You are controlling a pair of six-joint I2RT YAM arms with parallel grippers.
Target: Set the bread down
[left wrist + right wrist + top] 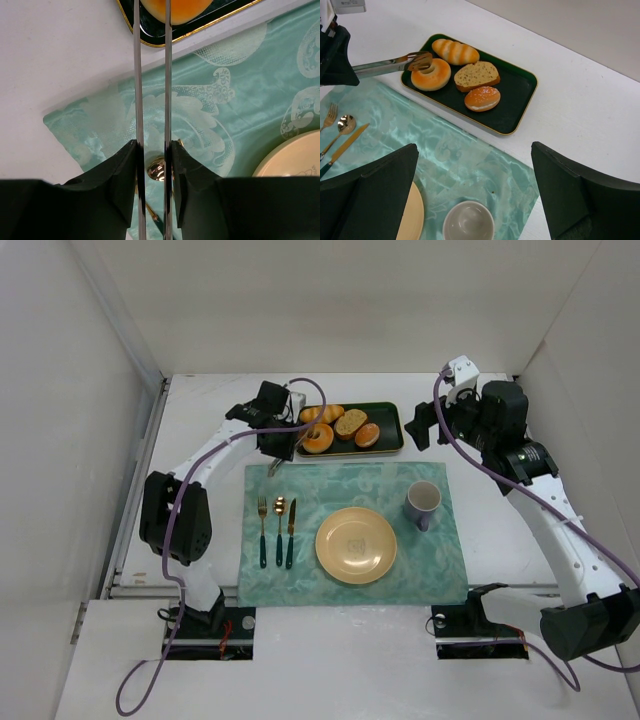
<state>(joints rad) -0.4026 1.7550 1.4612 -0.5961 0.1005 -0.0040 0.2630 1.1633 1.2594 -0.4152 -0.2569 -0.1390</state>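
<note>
White tabletop (pixel 200 420), plain white walls (pixel 300 300) boxing it in on three sides, and a pale green patterned satin placemat (pixel 330 485) laid square in the middle.

At the far edge of the mat sits a dark green rectangular tray with a gold rim (pixel 517 100), and there's the bread (pixel 431 74), the small golden-orange ring, lying in the tray's left end. Beside it are a striped elongated roll (pixel 455 51), a brown-crusted slice (pixel 477 75) and a glazed round bun (pixel 482 98).

The left gripper (pixel 152 150) is clamped tight on a pair of slim metal tongs (pixel 380 66). The two blades are squeezed nearly parallel, and the tips sit right at the ring's outer rim; whether they actually pinch it, I cannot tell.

The right gripper (pixel 474 150) hangs near the tray's right end, fingers spread wide, nothing between them.

On the mat there's a round yellow plate (pixel 356 545) at centre. A grey-lilac mug (pixel 423 502) stands just to its right. A gold fork (pixel 263 530), spoon (pixel 279 525) and knife (pixel 291 530) with dark green handles are lined up to its left.
</note>
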